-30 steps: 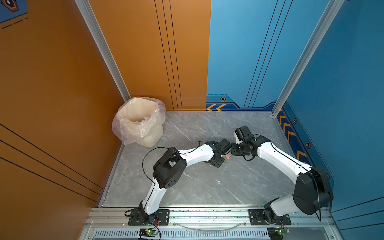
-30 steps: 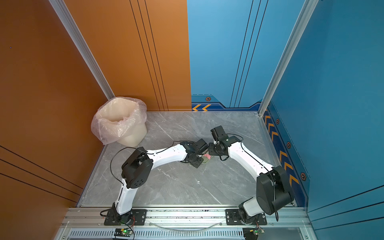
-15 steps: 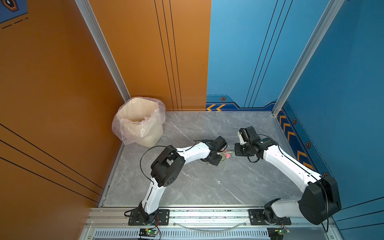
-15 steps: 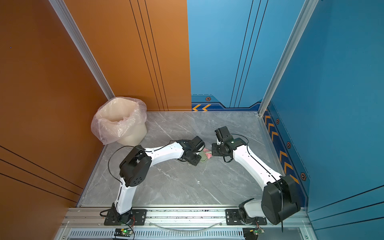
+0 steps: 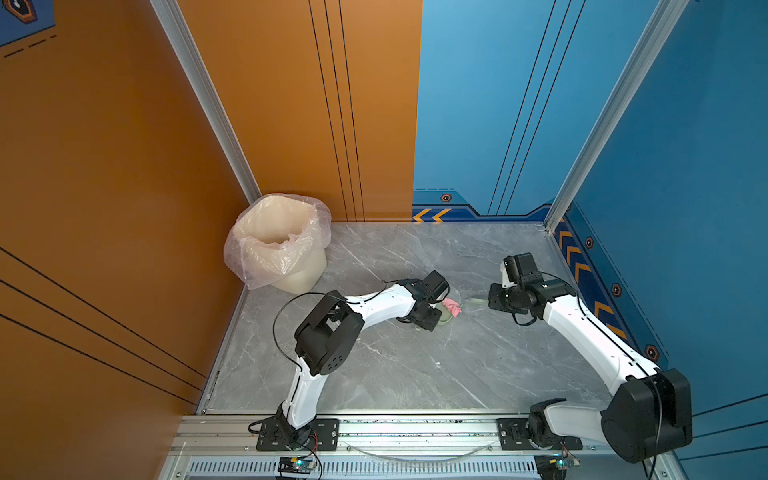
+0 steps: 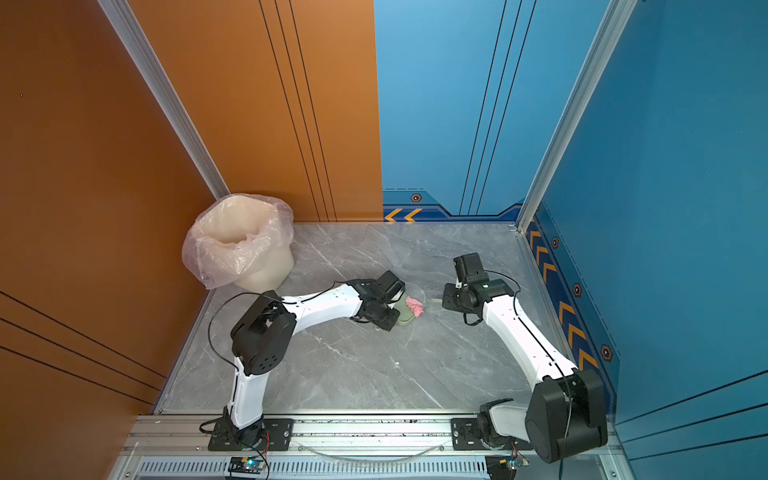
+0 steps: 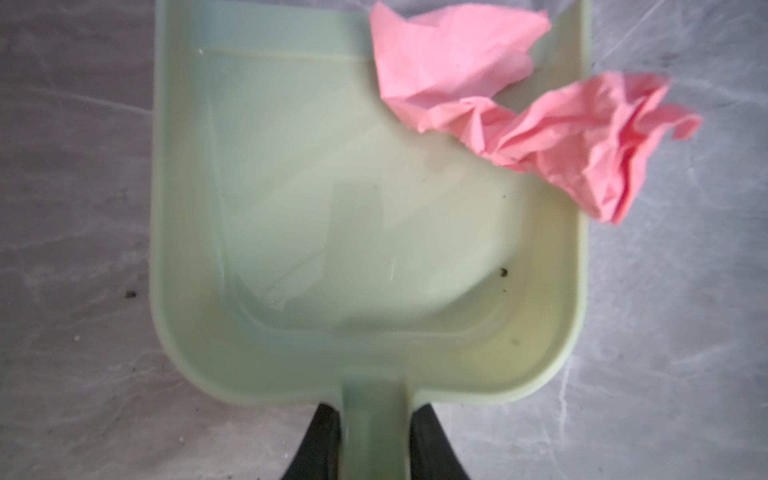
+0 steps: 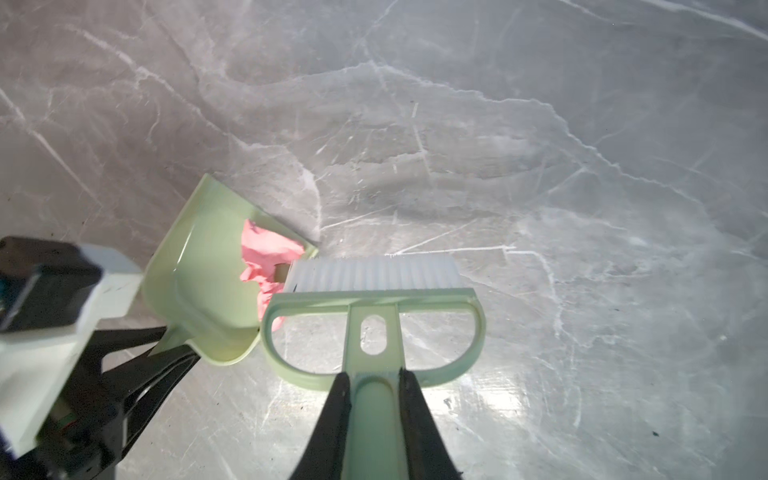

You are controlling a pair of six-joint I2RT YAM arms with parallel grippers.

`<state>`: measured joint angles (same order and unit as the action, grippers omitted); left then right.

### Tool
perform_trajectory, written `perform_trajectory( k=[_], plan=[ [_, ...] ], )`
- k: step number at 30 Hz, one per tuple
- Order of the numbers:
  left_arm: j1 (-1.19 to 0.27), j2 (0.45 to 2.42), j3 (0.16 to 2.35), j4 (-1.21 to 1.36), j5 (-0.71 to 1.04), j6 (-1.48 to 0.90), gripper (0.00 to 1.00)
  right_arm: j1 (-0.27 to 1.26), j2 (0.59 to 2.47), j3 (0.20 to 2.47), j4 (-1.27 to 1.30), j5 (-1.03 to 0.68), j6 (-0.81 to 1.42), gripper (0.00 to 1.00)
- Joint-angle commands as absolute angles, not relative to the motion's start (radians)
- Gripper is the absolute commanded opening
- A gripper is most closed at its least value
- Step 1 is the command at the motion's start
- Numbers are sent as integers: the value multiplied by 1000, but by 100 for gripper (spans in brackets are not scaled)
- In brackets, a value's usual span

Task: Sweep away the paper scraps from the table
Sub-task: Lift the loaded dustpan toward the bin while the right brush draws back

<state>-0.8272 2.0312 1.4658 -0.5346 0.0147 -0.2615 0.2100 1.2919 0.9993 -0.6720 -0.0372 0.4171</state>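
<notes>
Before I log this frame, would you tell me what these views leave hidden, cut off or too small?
Bin contents: in both top views its near wall and cloudy liner hide the bottom.
Pink paper scrap: one wad or two, unclear in the left wrist view; the brush covers part in the right wrist view.
Dustpan front lip: cut off by the left wrist view's edge.
Left gripper: its fingers run off that view's edge.
</notes>
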Motion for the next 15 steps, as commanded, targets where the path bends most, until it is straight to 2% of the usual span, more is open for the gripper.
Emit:
perform_trajectory(
  k=[1,6,15],
  plan=[
    [-803,1960,1432,-473,82,-285,0,150,1258,968,-673,-11,475,0],
    [-782,1917,1400,-426,103,-297,0,76,1230,926,-650,-56,498,0],
    [-771,1860,1384,-387,102,-298,0,63,1244,914,-640,-66,494,0]
  ],
)
